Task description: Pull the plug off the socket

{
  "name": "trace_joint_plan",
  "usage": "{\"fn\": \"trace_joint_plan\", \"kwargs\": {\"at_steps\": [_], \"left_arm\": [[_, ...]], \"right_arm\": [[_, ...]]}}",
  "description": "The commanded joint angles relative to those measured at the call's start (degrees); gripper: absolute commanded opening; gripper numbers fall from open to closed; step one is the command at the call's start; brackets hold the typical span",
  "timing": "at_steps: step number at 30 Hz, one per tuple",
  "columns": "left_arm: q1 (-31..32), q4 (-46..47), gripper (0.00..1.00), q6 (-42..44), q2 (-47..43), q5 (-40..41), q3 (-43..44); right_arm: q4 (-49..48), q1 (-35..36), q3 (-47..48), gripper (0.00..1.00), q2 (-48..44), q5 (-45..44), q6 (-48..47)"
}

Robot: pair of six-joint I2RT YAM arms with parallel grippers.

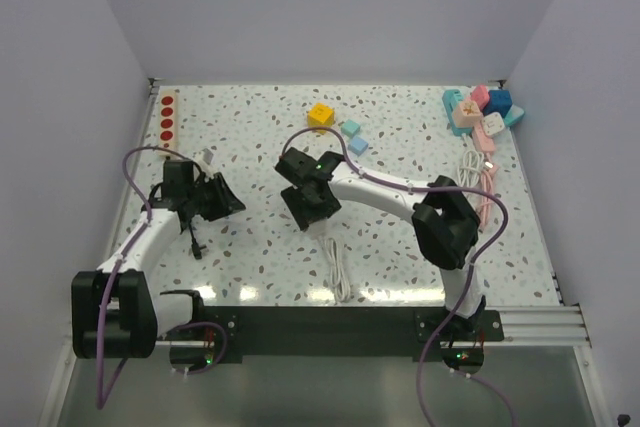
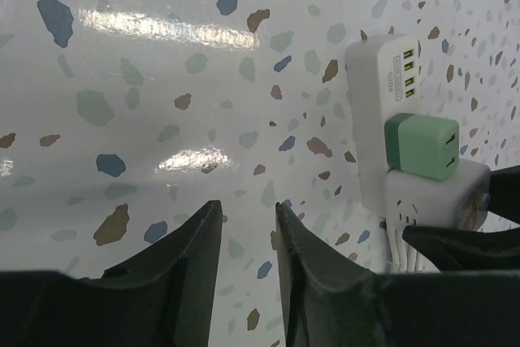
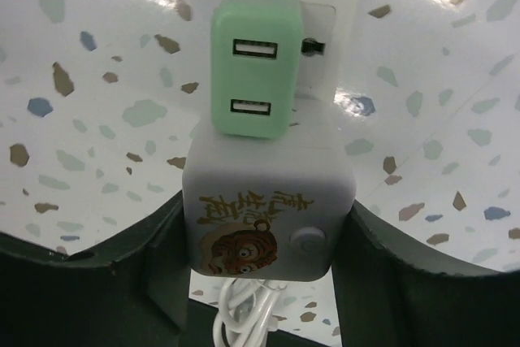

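Observation:
The white cube (image 3: 268, 201) with a tiger sticker and a round button is a plug on the long white socket, and the socket's white cord (image 3: 244, 314) hangs below it. The green plug (image 3: 253, 62) with two USB ports sits plugged in just above the cube. My right gripper (image 3: 266, 213) is shut on the cube, one finger on each side. In the top view it (image 1: 305, 187) covers the socket at mid-table, and the cord (image 1: 338, 262) trails toward me. My left gripper (image 2: 248, 217) is open and empty, low over the table to the left of the socket (image 2: 378, 111) and plugs (image 2: 422, 145). In the top view it is at the left (image 1: 225, 197).
A red-dotted strip (image 1: 167, 115) lies at the back left. A yellow block (image 1: 320, 115) and light blue blocks (image 1: 352, 129) are behind the right gripper. A pile of pink and blue blocks (image 1: 480, 112) is at the back right, with coiled cables (image 1: 480, 172) in front of it.

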State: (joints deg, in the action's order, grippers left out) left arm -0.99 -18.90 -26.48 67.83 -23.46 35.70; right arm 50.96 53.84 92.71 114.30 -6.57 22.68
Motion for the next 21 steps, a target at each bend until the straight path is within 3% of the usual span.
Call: {"fn": "trace_joint_plan", "kwargs": {"at_steps": [1,4,5,8,11,18,21], "left_arm": [[0.20,5.44,0.40,-2.26,0.02,-3.95,-2.03],[0.47,9.57,0.47,-4.36,0.81,-5.45,-3.88],[0.47,10.88,0.49,-4.89,1.24,-6.58,-4.23],[1.95,15.63,0.55,-7.62,3.00,-7.56,-4.68],[4.15,20.97,0.59,-10.69,4.67,-6.86,-4.33],[11.43,33.03,0.68,-20.53,11.44,-5.20,-1.35],[14.25,32.35,0.70,-20.89,15.92,-2.65,2.43]], "right_arm": [[-3.49,-0.06,-1.64,0.45,0.22,3.58,0.08],[-6.74,-1.28,-4.89,0.16,-2.06,7.70,0.88],[-7.79,-1.98,-5.95,0.00,-2.76,9.54,1.75],[-18.66,-6.28,-13.67,0.00,-8.64,19.47,4.29],[-23.61,-9.45,-18.43,0.00,-12.07,25.53,4.92],[-26.78,-10.25,-20.46,0.00,-12.79,29.94,5.88],[-29.51,-10.60,-21.95,0.00,-13.31,30.74,7.82]]}}
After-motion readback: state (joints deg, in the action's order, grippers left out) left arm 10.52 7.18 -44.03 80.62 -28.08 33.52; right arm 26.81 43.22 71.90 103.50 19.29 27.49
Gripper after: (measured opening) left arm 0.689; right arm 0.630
